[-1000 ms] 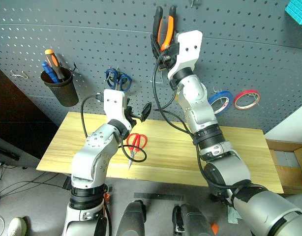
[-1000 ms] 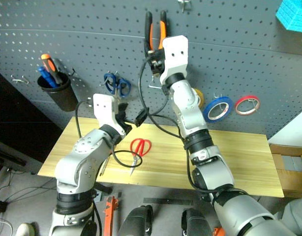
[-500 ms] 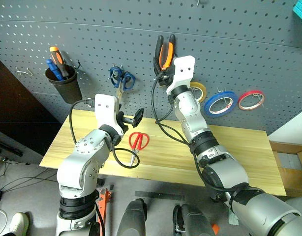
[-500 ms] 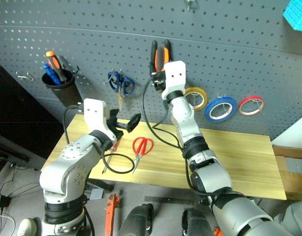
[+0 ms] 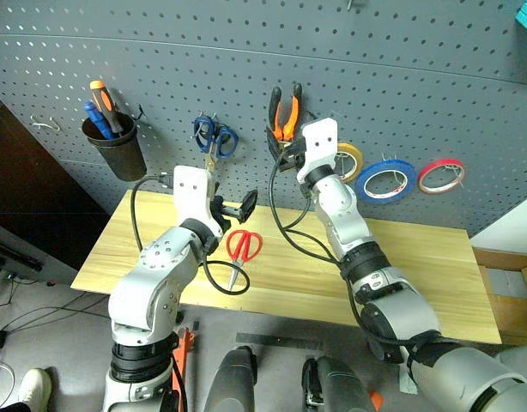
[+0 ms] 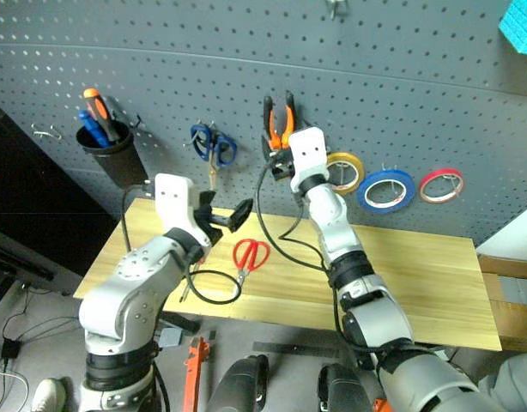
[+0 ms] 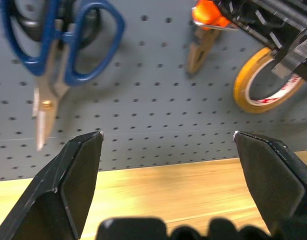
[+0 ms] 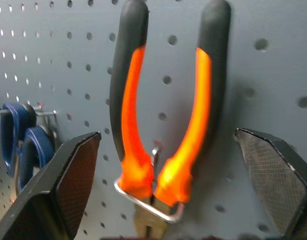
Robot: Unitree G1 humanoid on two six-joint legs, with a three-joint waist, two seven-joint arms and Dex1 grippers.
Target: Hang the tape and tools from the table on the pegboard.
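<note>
Pliers point(image 8: 166, 125) with orange-and-black handles hang on the pegboard point(image 5: 435, 94), handles up, nose seated in a wire hook. Right gripper point(image 8: 168, 200) faces them; jaws released, spread wide to either side of the handles, touching neither. Blue tape point(image 5: 386, 179) hangs on the pegboard between the yellow roll point(image 5: 348, 160) and the red roll point(image 5: 441, 174). Red scissors point(image 5: 241, 250) lie flat on the bench point(image 5: 435, 266), blades toward the near edge, just beside the left gripper point(image 5: 233, 204). Left jaws released, wide apart, nothing between them, pointing at the pegboard below the blue scissors point(image 7: 53, 65). A black cup point(image 5: 116, 148) of tools hangs far left.
</note>
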